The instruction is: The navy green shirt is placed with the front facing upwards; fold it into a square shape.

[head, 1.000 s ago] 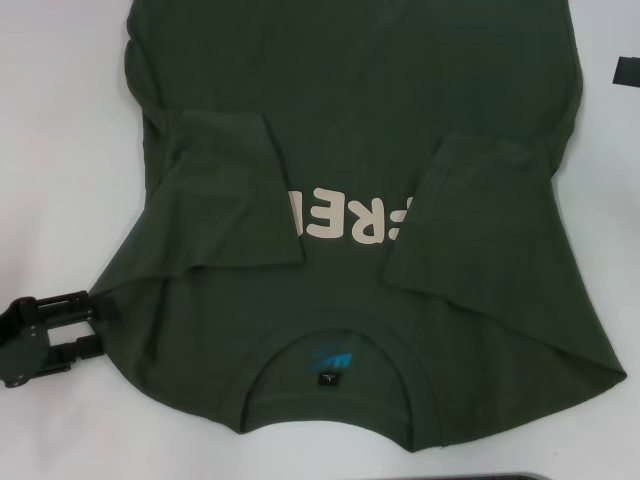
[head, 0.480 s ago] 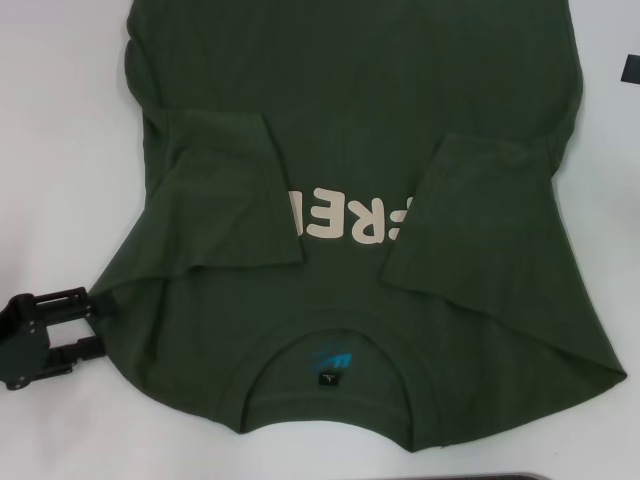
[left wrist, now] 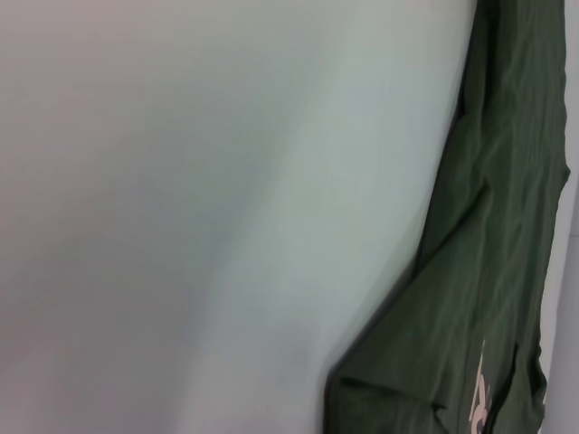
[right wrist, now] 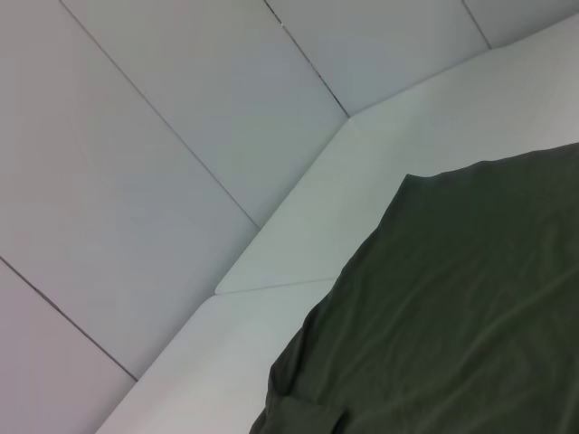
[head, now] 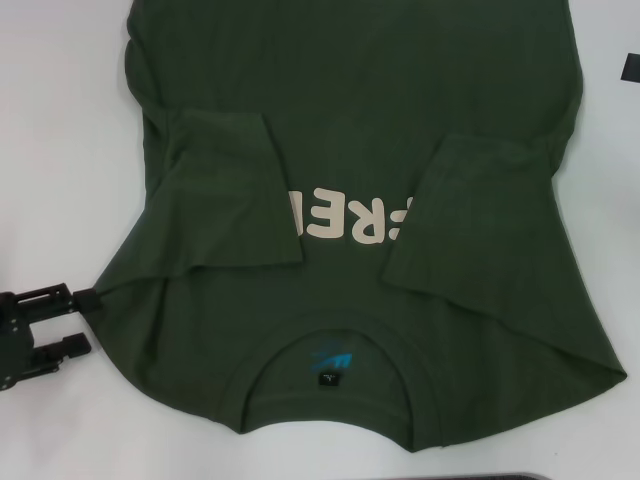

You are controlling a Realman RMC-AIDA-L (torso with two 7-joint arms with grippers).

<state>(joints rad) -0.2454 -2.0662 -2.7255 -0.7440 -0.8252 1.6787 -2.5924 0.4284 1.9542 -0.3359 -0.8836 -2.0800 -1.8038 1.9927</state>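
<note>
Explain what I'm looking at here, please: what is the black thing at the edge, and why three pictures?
This is a two-armed robot folding a shirt. The big picture comes from a camera on its head, looking down at a white table. The green shirt lies there face up, both sleeves already folded in over the chest, partly hiding the cream letters. The collar, with its blue label, is nearest the robot.

The black thing is the left tool, two fingers open, one tip at the shirt's edge, holding nothing. The other two pictures come from cameras on the wrists: each shows a piece of shirt and table. A dark bit at the far right edge may be the right arm.
</note>
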